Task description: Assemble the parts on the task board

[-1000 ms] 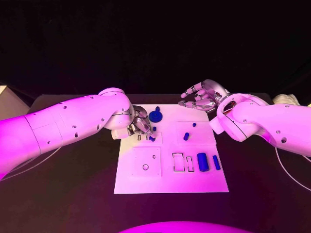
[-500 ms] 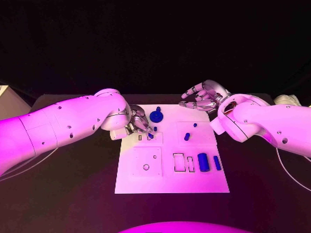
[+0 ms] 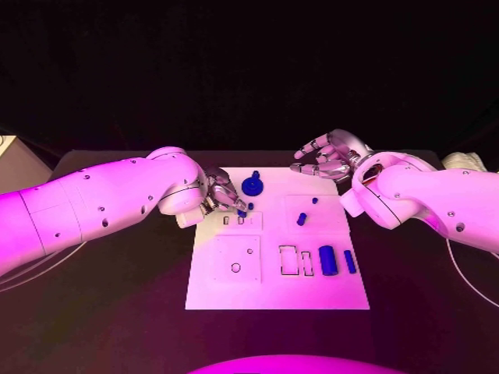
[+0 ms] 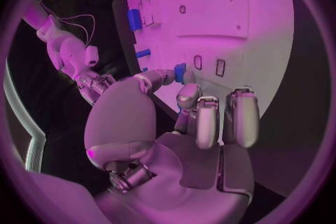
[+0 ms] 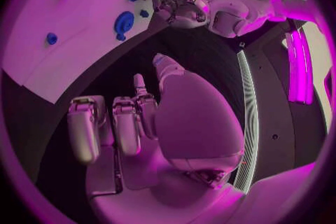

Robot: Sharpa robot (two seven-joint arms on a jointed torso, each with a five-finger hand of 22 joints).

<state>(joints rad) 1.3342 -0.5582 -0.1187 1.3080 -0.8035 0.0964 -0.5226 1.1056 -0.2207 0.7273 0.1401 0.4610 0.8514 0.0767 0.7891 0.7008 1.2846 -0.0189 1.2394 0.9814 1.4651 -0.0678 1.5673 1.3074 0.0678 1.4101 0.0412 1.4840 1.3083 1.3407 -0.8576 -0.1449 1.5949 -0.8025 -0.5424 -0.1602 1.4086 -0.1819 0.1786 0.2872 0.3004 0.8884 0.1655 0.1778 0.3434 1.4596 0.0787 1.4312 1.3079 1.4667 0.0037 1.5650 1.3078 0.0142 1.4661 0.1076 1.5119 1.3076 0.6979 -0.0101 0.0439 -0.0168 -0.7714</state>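
Several small blue plastic parts, among them a round gear-like disc (image 3: 251,186) at twelve o'clock on the white rectangular task board (image 3: 274,288), seem unplaced, while the left hand (image 3: 223,195) pinches one small blue peg (image 3: 241,213) over the board's ten o'clock slots and the right hand (image 3: 328,158) hovers empty, fingers loosely curled, by its one o'clock corner.

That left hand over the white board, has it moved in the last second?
Yes. The left hand has shifted slightly toward the board's far edge: its fingers, pinching a small blue part, were over the two little slots and now sit just beyond them, nearer the blue disc.
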